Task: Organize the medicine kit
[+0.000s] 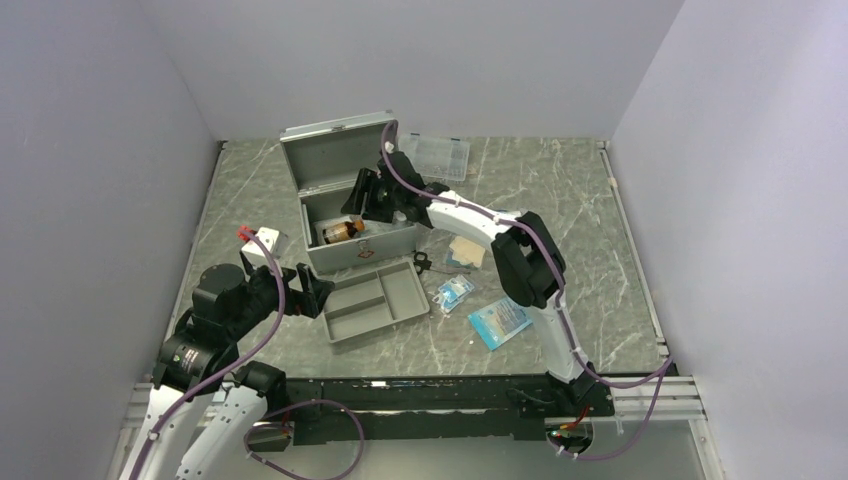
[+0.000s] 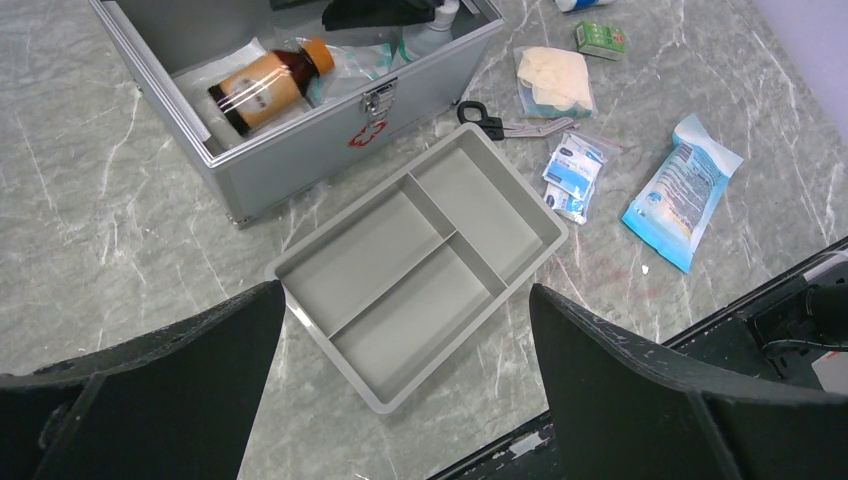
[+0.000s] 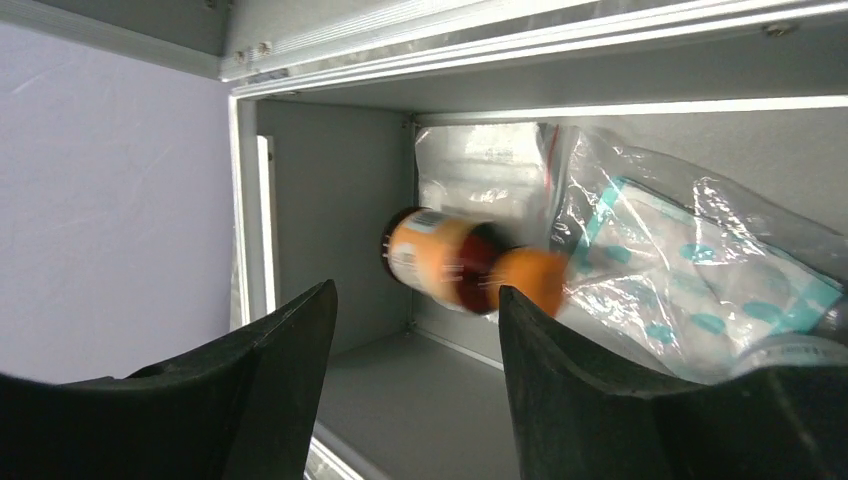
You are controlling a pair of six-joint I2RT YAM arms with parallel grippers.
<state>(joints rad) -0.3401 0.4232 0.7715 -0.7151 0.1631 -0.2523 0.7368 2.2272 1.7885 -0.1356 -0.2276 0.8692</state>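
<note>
Right gripper (image 3: 415,305) fingers apart over open medicine kit (image 1: 365,250). Its wrist view shows bagged packets (image 3: 690,290) beside amber bottle (image 3: 450,262); top view shows the bottle and something whitish beside it. Left gripper (image 2: 402,300) apart above divided tray (image 2: 380,255).

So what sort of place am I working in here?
Probably a lab robot cell, not a clinic: plain lilac walls box in a marble-patterned table, with both arms bolted to a metal frame at its near edge.

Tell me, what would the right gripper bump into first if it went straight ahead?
Probably the orange-capped bottle lying inside the medicine kit, right ahead of the right gripper, though depth is unclear.
</note>
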